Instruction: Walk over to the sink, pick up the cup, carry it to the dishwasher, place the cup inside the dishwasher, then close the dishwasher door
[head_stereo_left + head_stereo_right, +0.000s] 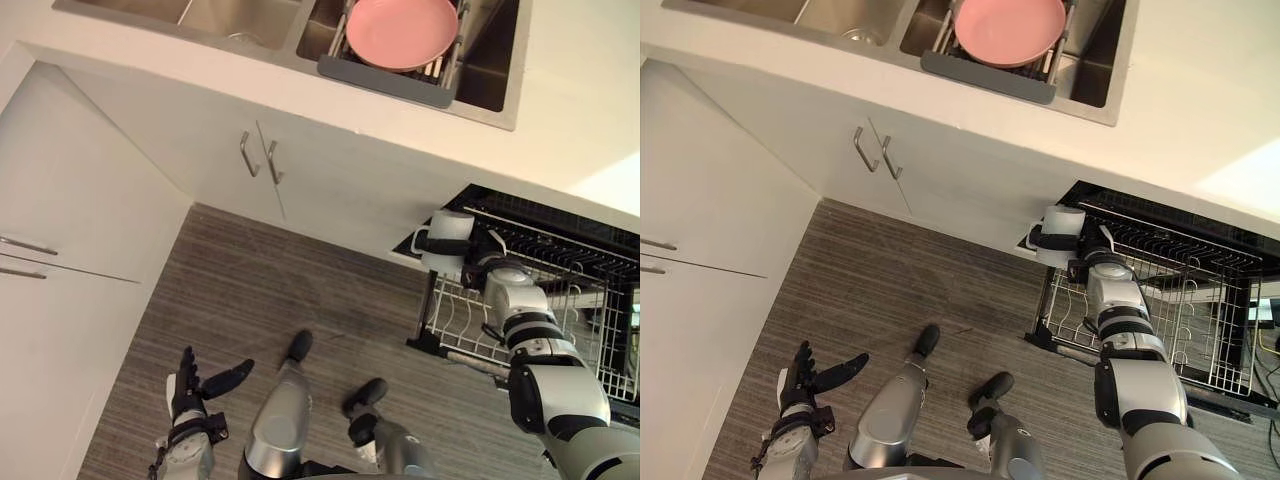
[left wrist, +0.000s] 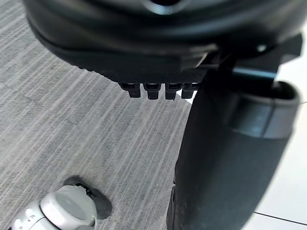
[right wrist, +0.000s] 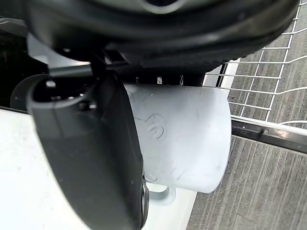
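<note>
At right of centre, my right hand (image 1: 476, 262) grips the white cup (image 1: 447, 232) by the corner of the pulled-out dishwasher rack (image 1: 585, 300). Pickup and carry look done; setting it in and closing the door remain. My left hand (image 1: 195, 388), lower left, hangs spread and empty.

A pale pink round plate (image 1: 401, 32) at 12 o'clock lies over a dark grey drainer tray (image 1: 385, 82) in the brushed-steel sink (image 1: 230, 18). The smooth countertop (image 1: 560, 90) and flat cabinet doors (image 1: 340, 180) are white, with silver bar handles (image 1: 248, 155). The grey-brown plank floor (image 1: 250, 290) is finely streaked. At 3 o'clock are a plain white handled cup (image 3: 182, 139) in the black right hand (image 3: 91, 153), a white wire rack (image 1: 590, 290) and a black dishwasher cavity (image 1: 540, 215). The black left hand (image 1: 190, 392) is at 7 o'clock.
</note>
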